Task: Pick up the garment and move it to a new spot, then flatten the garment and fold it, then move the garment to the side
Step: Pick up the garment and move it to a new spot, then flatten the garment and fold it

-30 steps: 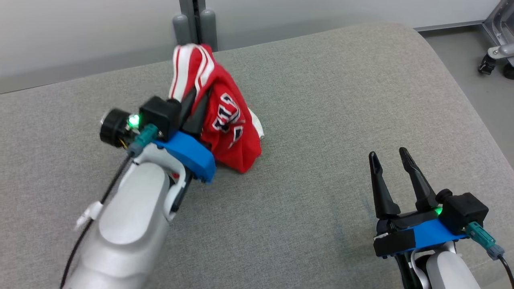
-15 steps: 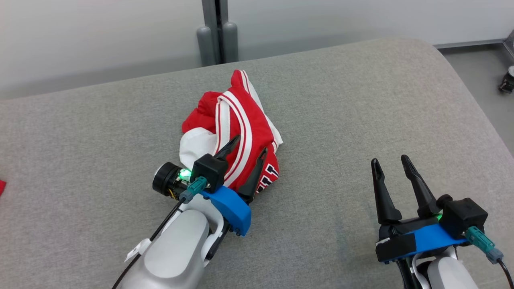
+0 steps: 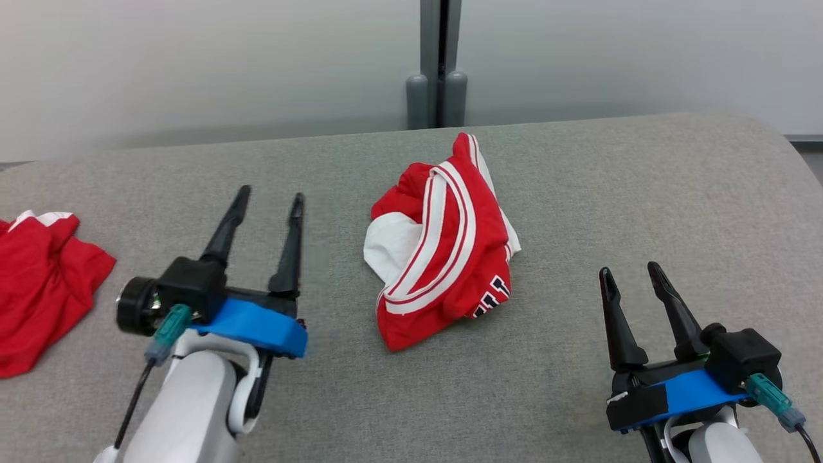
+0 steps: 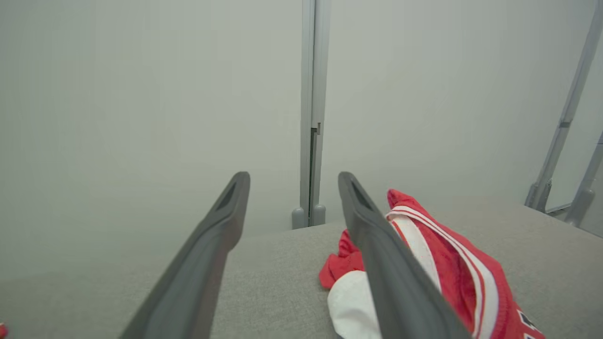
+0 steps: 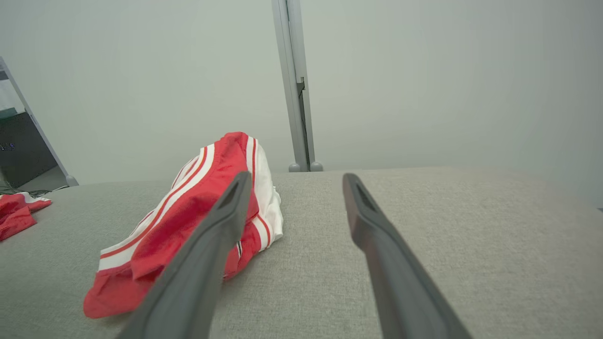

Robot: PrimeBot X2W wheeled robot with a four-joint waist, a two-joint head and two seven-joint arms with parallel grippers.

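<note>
The garment (image 3: pixel 447 247), red with white stripes and a white lining, lies crumpled in a heap near the middle of the grey padded surface (image 3: pixel 578 186). It also appears to the right of my left fingers in the left wrist view (image 4: pixel 447 268) and left of my right fingers in the right wrist view (image 5: pixel 188 221). My left gripper (image 3: pixel 269 199) stands open and empty to the left of the garment, apart from it. My right gripper (image 3: pixel 630 273) is open and empty at the lower right, well clear of the cloth.
Another red garment (image 3: pixel 38 283) lies at the surface's left edge, also seen small in the right wrist view (image 5: pixel 19 212). A grey post (image 3: pixel 437 64) stands behind the surface against the pale wall. The surface curves off at the right.
My left gripper let go of the garment, opened and drew back to the left. The garment dropped into a heap. The head camera turned, shifting the whole view.
</note>
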